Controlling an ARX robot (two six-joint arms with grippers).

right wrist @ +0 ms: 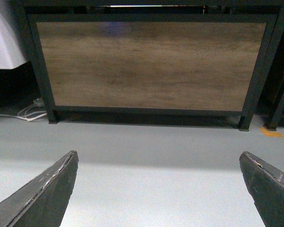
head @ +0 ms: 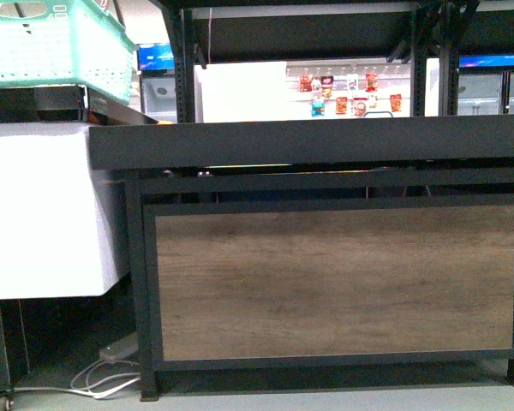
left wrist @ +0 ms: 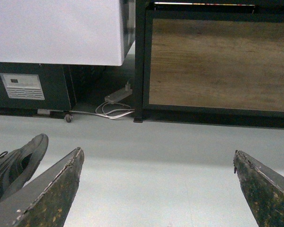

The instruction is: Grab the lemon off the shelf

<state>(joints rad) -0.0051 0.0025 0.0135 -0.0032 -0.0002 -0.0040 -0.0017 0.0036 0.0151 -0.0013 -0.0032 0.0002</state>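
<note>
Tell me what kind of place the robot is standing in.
Probably a grocery shop, or a mock-up of one: a black tiered shelf with a wood-grain front, a green shopping basket up at the left, and hanging snack packets on the far wall.

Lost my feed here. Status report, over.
Left gripper open, empty. Right gripper open, empty. Lemon not in view; shelf front panel dead ahead. Shoe on floor near left gripper.

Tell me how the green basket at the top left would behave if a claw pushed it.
The basket is probably light for its size: its walls are open lattice, seemingly thin plastic. Those walls may flex under a pinch rather than stay stiff. A push would likely slide it easily; its contents are hidden.
</note>
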